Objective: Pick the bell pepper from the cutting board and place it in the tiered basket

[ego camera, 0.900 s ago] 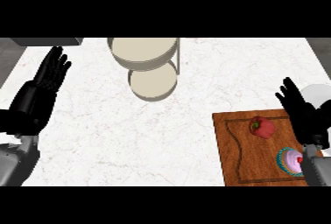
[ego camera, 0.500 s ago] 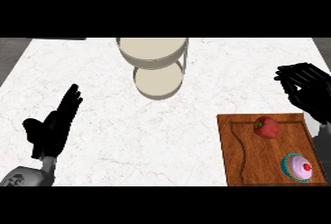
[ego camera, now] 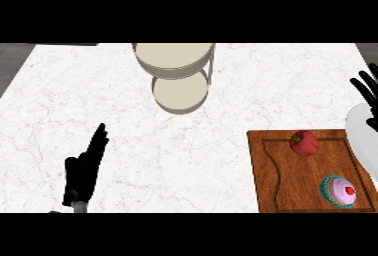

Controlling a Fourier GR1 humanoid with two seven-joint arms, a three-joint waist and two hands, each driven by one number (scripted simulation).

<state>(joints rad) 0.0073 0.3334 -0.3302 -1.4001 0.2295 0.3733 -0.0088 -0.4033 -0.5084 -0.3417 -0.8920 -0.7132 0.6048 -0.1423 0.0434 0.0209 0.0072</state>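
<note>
Bell pepper: red with a green stem, at the far end of the cutting board, touching neither hand.
Cupcake: pink, at the board's near right corner.
Tiered basket: cream, at the far centre of the white surface, well apart from the board.
Right hand: at the right edge, fingers straight and spread, holding nothing.
Left hand: lower left, fingers straight and together, holding nothing.

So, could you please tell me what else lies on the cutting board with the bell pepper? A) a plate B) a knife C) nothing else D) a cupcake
D: a pink-frosted cupcake sits by the cutting board's near right corner, apart from the bell pepper toward its far edge.
</note>
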